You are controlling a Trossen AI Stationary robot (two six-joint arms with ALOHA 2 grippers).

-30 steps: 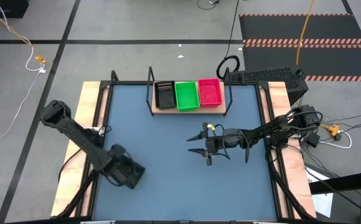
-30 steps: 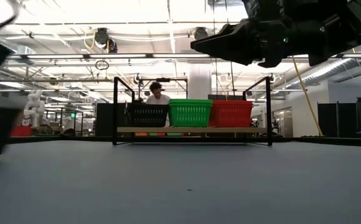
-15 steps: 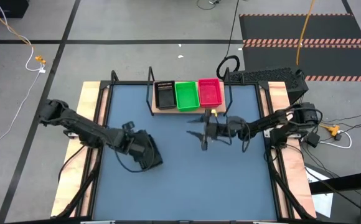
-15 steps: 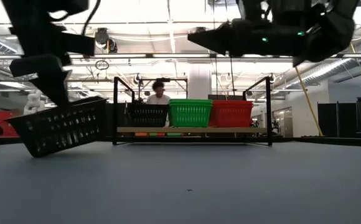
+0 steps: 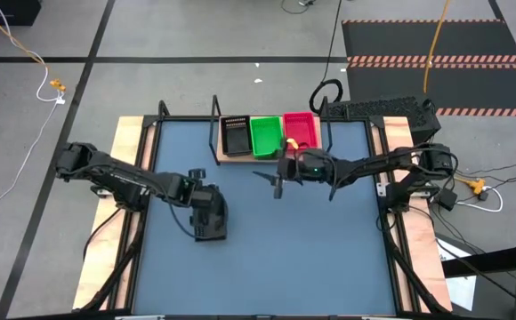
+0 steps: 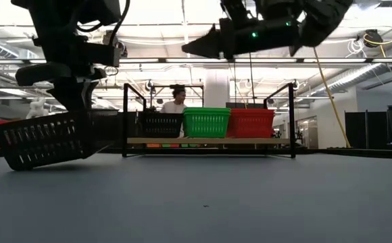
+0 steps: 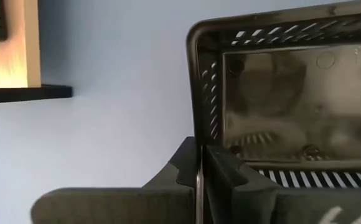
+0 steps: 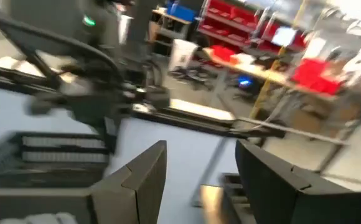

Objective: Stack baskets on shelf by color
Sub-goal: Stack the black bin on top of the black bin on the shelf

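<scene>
Since half a second ago the left gripper (image 5: 206, 213) has carried its black plastic mesh-sided basket (image 5: 211, 224) a touch further right, and the right gripper (image 5: 271, 180) has swung up toward the shelf end of the table. The black basket now hangs tilted under the left gripper, low over the table, its near end dipping. In the left wrist view the fingers (image 7: 190, 171) are clenched on the basket's rim wall, one inside and one outside.

It looks a light thing, thin plastic, stiff enough to hold its shape from a single rim pinch but free to swing. My judgement: the rim of a short wall is the right place to hold, and it will need levelling before it nests.

Ahead of the gripper stands the light wooden shelf with black wire uprights (image 5: 225, 159). On it sit a black basket stack (image 5: 235, 136), a bright green basket stack (image 5: 266, 134) and a pink-red basket stack (image 5: 300, 131). How many are in each stack I cannot tell.

The right gripper hovers empty, fingers spread, just short of the green and pink-red baskets.

The blue-grey tabletop (image 5: 267, 258) is smooth. Beyond the shelf in the low view a person (image 6: 176, 99) sits in a bright workshop.
</scene>
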